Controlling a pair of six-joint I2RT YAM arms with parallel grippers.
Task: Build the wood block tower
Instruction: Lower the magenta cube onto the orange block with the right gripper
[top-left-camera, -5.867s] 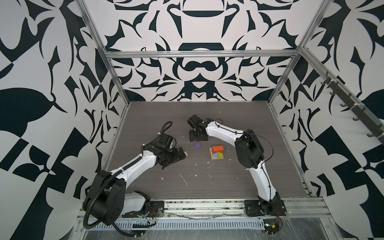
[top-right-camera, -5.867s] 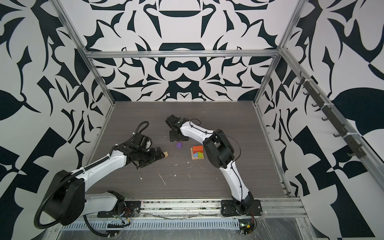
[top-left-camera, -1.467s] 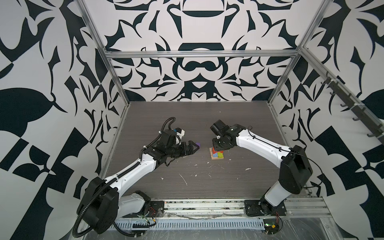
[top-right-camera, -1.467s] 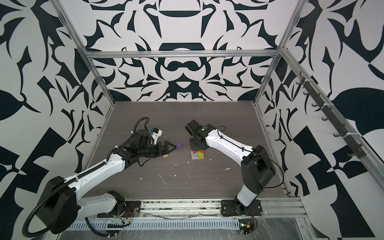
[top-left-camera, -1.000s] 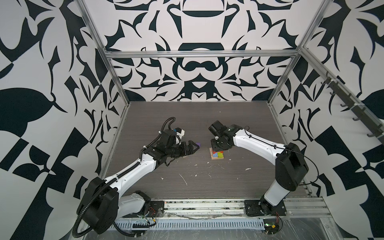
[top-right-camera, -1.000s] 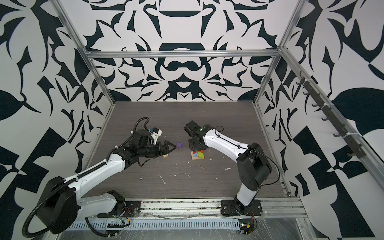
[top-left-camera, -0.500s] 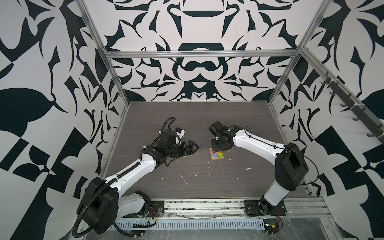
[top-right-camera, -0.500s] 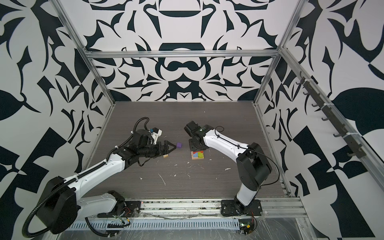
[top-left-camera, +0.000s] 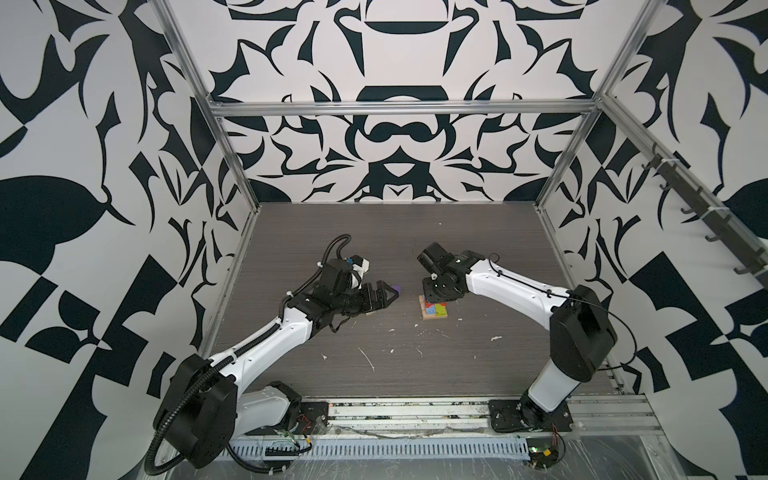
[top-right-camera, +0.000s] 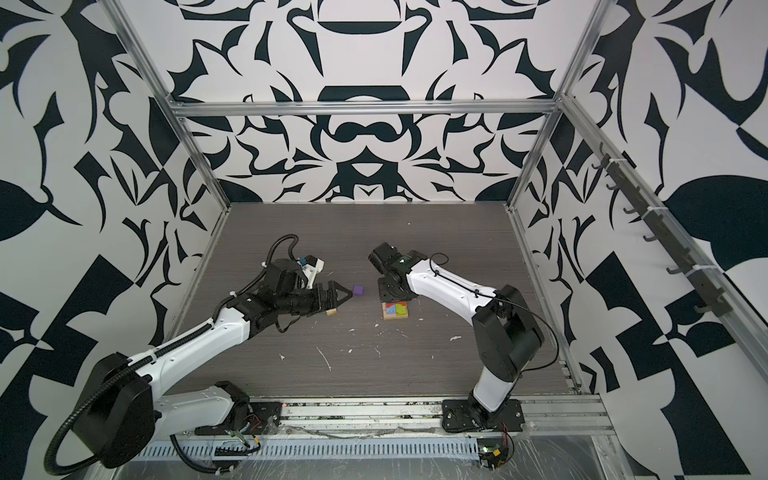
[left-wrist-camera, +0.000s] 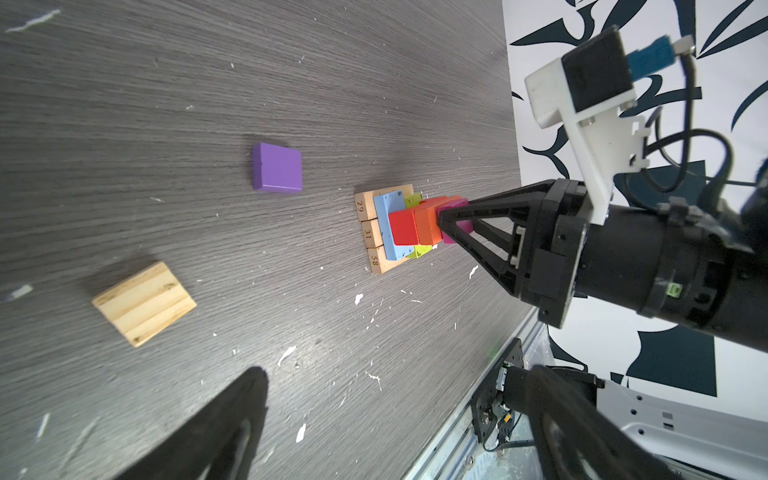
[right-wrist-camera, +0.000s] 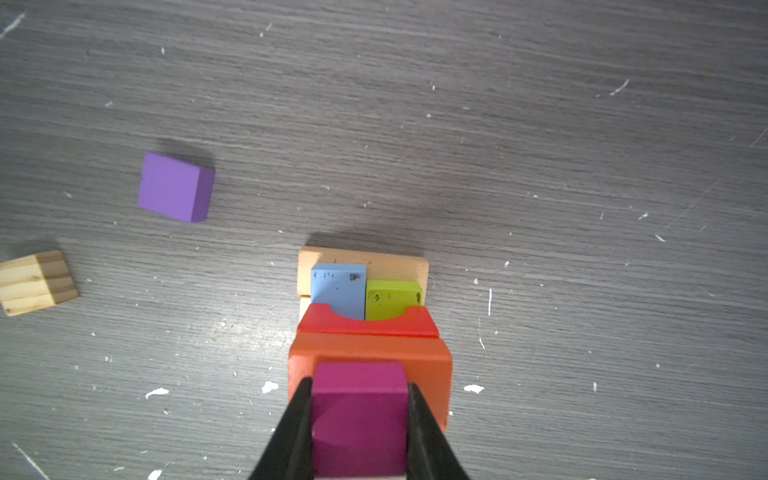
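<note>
Left end effector (top-right-camera: 338, 298): we see it spread wide and empty, low over the grey wood-grain counter (top-left-camera: 457, 365).
Plain tan wooden cube (left-wrist-camera: 144, 303): it lies loose on the counter just beside that end effector, well apart from the stack.
Flat purple square wooden block (left-wrist-camera: 277, 167): also loose, between the left end effector and the tower, touching nothing.
Wood block tower (left-wrist-camera: 395, 228): numbered tan planks (right-wrist-camera: 361, 257) make the base. A blue block (right-wrist-camera: 338, 286) and a lime block (right-wrist-camera: 392, 295) sit side by side on them, a red arch (right-wrist-camera: 368, 324) spans those, and an orange block (right-wrist-camera: 370, 353) caps it.
Right end effector (right-wrist-camera: 360, 386): it comes straight down over the tower, pinching a small magenta block (right-wrist-camera: 360, 411) by two sides at the orange block's top.
Step in hand: setting the magenta piece, we reckon. We cannot tell whether it is fully seated.
Next move: it calls for a gentle release and a straight lift clear, so the fingers don't nudge this narrow stack. The purple block and the tan cube remain unstacked.
</note>
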